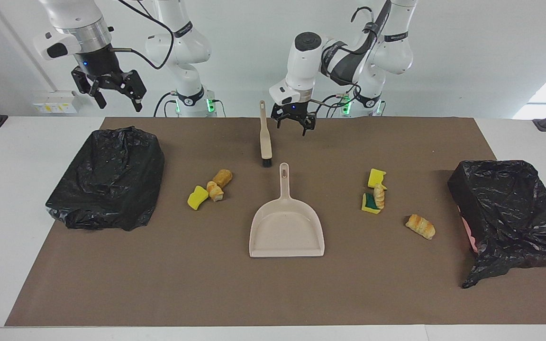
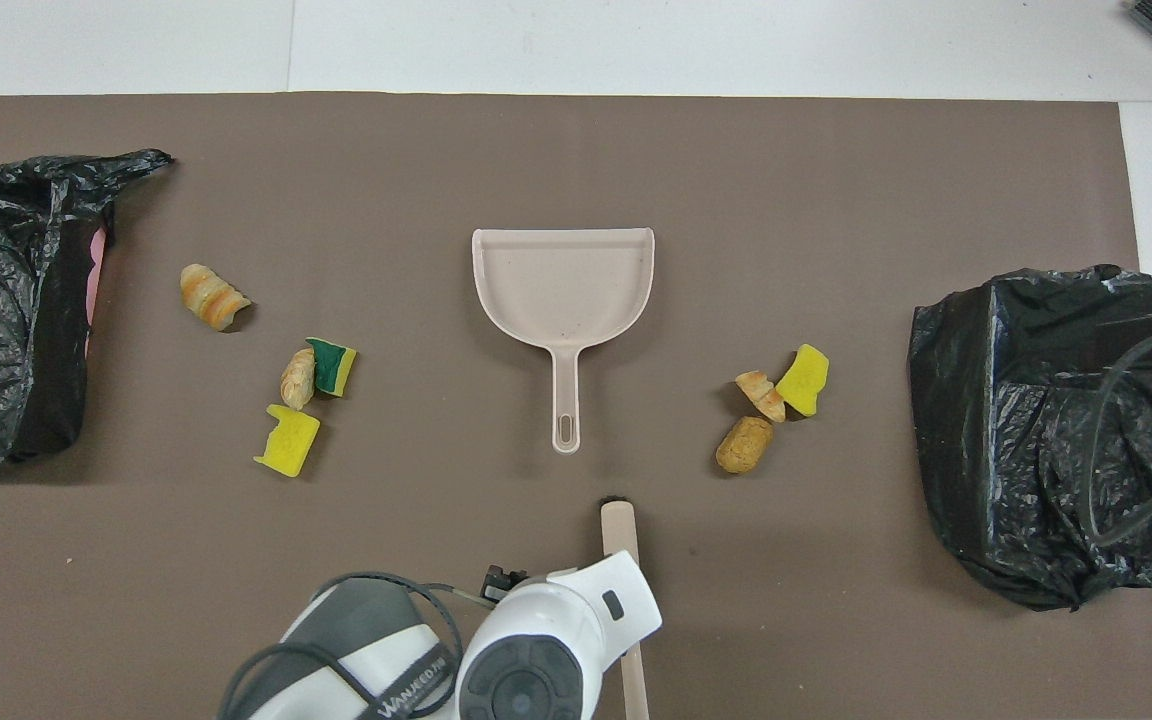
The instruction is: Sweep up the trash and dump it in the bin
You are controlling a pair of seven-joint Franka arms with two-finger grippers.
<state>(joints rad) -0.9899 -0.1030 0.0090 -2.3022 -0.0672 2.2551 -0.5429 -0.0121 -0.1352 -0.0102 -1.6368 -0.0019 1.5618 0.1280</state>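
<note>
The trash lies in two clusters on the brown mat. Toward the right arm's end are a yellow sponge chunk [image 1: 197,197] [image 2: 804,380] and two pastry pieces [image 1: 222,178] [image 1: 215,191]. Toward the left arm's end are a yellow chunk [image 1: 376,178], a green-sided chunk [image 1: 370,202] [image 2: 332,365], and two pastries [image 1: 379,195] [image 1: 420,226]. My left gripper [image 1: 294,127] is open and empty, low beside the brush handle, apart from it. My right gripper [image 1: 114,97] is open and empty, raised near the bin at its end.
A beige dustpan [image 1: 286,227] [image 2: 563,285] lies mid-mat, its handle toward the robots. A beige brush [image 1: 265,137] [image 2: 619,530] stands on its black bristles near the pan's handle. Black-bagged bins sit at the right arm's end [image 1: 107,177] and the left arm's end [image 1: 510,213].
</note>
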